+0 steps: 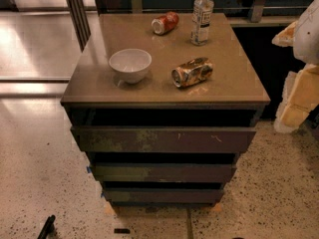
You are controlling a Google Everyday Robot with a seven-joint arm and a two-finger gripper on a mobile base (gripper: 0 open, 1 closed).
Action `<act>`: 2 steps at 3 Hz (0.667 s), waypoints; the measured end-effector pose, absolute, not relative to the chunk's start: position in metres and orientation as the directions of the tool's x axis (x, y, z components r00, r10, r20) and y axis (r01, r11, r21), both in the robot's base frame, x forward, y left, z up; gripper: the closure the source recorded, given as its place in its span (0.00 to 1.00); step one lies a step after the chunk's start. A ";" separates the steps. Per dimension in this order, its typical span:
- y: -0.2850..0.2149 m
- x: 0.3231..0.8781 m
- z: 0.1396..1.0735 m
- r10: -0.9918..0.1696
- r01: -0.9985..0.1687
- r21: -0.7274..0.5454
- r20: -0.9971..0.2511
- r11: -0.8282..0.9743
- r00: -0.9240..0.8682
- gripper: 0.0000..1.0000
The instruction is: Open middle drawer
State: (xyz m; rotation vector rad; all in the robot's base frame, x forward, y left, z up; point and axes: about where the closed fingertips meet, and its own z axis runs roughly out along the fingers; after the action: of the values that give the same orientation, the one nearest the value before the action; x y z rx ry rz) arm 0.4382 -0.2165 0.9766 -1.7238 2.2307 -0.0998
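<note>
The middle drawer (162,173) is the second of three dark-brown, handleless fronts on the cabinet, with yellowish worn patches towards its left. Its front sits between the top drawer (164,139), which has pale scratches near its right, and the smallest, darkest bottom drawer (162,194). A dark gap lies above the middle drawer, and no tray shows behind it. My gripper (295,106), pale and yellowish, hangs at the right edge of the camera view. It is beside the cabinet's right side, higher than the cabinet top, and touches no drawer.
On the cabinet top (99,91) stand a white bowl (130,63), a crushed can on its side (192,72), a red can on its side (165,22) and a clear bottle (202,15). Speckled floor surrounds the cabinet. A small black object (47,227) lies at the bottom left.
</note>
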 end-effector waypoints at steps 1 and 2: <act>-0.214 0.437 0.976 -0.955 -0.932 -0.250 -0.210 0.262 -0.212 0.00; -0.212 0.424 0.950 -0.933 -0.929 -0.225 -0.279 0.293 -0.227 0.00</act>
State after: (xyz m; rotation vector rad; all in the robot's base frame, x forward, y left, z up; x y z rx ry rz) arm 0.4244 -0.2117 0.9505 -1.6780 2.2112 -0.0151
